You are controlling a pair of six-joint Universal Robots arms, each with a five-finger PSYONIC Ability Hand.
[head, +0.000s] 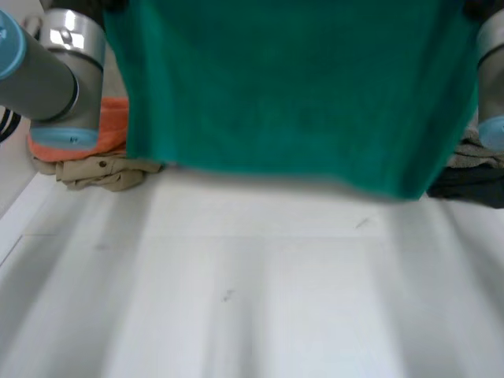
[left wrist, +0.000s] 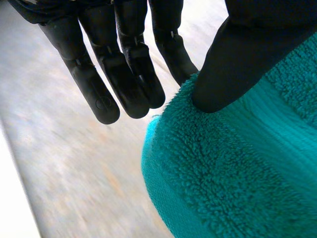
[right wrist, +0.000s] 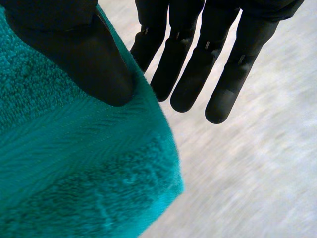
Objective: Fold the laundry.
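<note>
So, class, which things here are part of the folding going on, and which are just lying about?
In the job: green towel; left hand and right hand, each pinching a corner of it.
Lying about: orange cloth, beige garment, dark clothes, at the table's far side.

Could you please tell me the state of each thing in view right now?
teal towel: held up, hanging spread above the white table
left hand: shut, pinching a towel corner
right hand: shut, pinching a towel corner
beige garment: crumpled, unfolded
orange cloth: bunched
dark garment: folded
</note>
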